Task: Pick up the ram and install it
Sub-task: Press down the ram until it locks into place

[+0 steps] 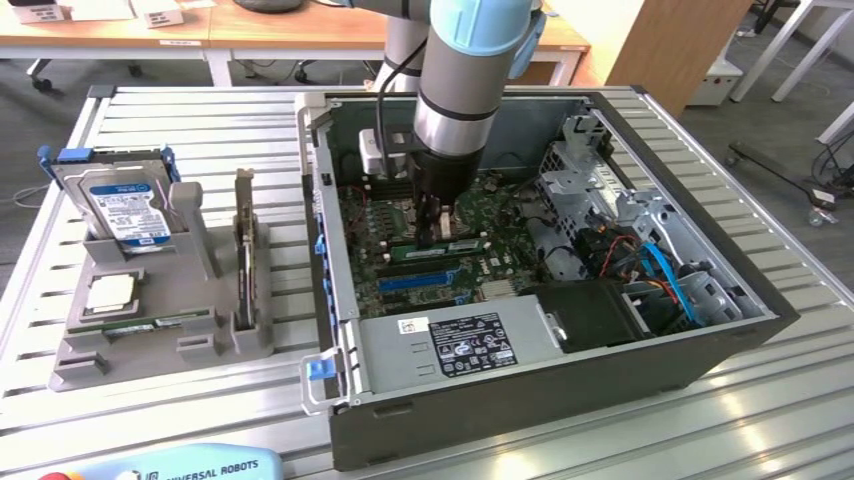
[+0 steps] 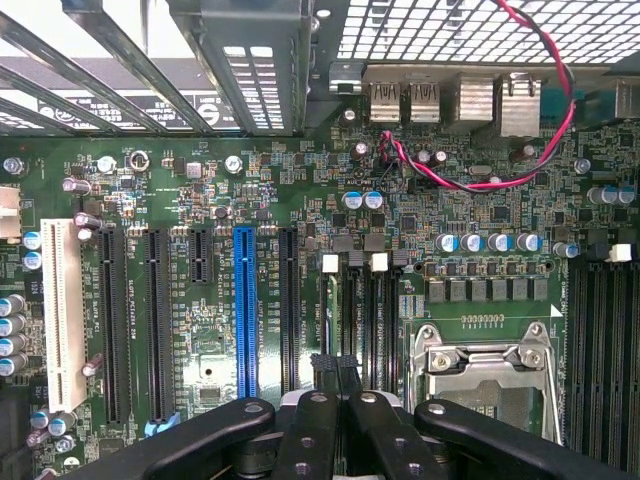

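I have the arm reaching down into the open computer case [image 1: 534,400], which lies on its side on the slatted worktop [image 1: 174,420]. The pincer [image 1: 433,238] hangs just over the motherboard [image 1: 400,215], near the middle of the case, and its black fingers [image 2: 345,385] are pressed together; in the wrist view I see nothing clamped between them. Their tips sit just above the pair of narrow memory slots [image 2: 365,330] with white end clips, between the blue expansion slot [image 2: 245,310] and the metal processor socket [image 2: 485,370]. In the exterior view a thin green stick, the ram [image 1: 447,247], lies on the board right beside the fingertips; I cannot tell whether it is fully seated. Off to the exterior view's left, well apart from the case, stands the grey parts holder [image 1: 160,340], carrying the hard drive [image 1: 127,210] upright at the back, the square processor chip [image 1: 112,290] in front of it, and the dark expansion card [image 1: 246,260] on edge along its side.
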You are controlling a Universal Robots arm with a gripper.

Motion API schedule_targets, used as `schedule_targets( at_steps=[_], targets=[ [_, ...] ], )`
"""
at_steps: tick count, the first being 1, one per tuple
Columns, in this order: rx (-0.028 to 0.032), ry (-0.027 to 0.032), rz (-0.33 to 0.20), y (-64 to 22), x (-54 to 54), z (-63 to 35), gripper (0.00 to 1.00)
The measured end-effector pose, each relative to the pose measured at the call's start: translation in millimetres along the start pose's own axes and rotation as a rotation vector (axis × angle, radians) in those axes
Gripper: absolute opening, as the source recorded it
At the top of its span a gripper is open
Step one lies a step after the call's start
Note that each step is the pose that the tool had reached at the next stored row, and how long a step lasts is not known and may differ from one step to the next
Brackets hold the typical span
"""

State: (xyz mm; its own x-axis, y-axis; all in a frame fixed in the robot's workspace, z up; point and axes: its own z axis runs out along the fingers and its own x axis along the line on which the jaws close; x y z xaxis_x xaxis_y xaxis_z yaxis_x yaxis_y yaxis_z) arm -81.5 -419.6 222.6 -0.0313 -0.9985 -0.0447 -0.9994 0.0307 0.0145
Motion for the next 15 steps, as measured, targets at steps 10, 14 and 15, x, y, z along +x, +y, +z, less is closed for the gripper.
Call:
schedule_targets(
  at_steps=[10,14,15],
  targets=[
    [0.0000,0.0000,0.000,0.0,0.0,0.4,0.10],
    [0.0000,0.0000,0.000,0.0,0.0,0.5,0.10],
    [0.0000,0.0000,0.000,0.0,0.0,0.6,0.10]
  ],
)
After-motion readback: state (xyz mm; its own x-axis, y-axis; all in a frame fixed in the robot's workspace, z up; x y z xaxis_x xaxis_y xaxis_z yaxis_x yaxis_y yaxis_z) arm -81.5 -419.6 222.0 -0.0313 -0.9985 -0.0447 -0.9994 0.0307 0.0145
